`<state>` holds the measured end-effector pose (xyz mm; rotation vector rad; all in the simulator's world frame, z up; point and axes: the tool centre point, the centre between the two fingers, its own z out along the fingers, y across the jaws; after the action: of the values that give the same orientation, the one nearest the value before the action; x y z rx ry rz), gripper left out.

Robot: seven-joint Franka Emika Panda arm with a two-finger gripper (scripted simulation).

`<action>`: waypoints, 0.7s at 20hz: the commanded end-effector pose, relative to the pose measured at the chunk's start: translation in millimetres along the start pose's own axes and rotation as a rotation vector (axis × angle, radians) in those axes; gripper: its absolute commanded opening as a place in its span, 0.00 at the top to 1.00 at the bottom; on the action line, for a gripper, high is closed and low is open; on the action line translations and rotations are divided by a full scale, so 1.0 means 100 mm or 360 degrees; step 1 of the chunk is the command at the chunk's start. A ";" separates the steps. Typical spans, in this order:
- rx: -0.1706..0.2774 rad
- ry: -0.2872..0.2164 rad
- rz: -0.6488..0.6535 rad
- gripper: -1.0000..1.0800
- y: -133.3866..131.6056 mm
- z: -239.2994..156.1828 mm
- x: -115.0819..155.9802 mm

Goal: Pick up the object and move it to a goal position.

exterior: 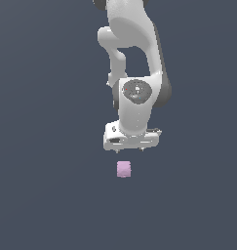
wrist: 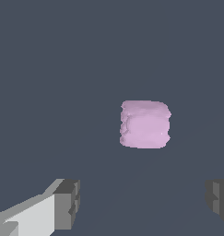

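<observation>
The object [exterior: 123,169] is a small pale pink cube resting on the dark grey surface, a short way below the white gripper [exterior: 131,148] in the exterior view. In the wrist view the cube [wrist: 145,124] lies ahead of the gripper [wrist: 143,203], whose grey fingertips [wrist: 67,204] stand far apart with nothing between them. The gripper is open and not touching the cube. In the exterior view the fingers are mostly hidden behind the white hand.
The white arm [exterior: 134,53] reaches down from the top of the exterior view. A plain dark grey surface [exterior: 42,195] surrounds the cube on all sides.
</observation>
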<state>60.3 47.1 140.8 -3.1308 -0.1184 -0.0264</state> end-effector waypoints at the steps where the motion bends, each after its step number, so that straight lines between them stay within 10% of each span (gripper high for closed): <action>1: -0.0002 -0.0007 0.0024 0.04 0.06 0.12 0.11; 14: -0.0013 -0.0026 0.0088 0.04 0.24 0.48 0.38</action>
<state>98.5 27.1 94.9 -3.1406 -0.0353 -0.0006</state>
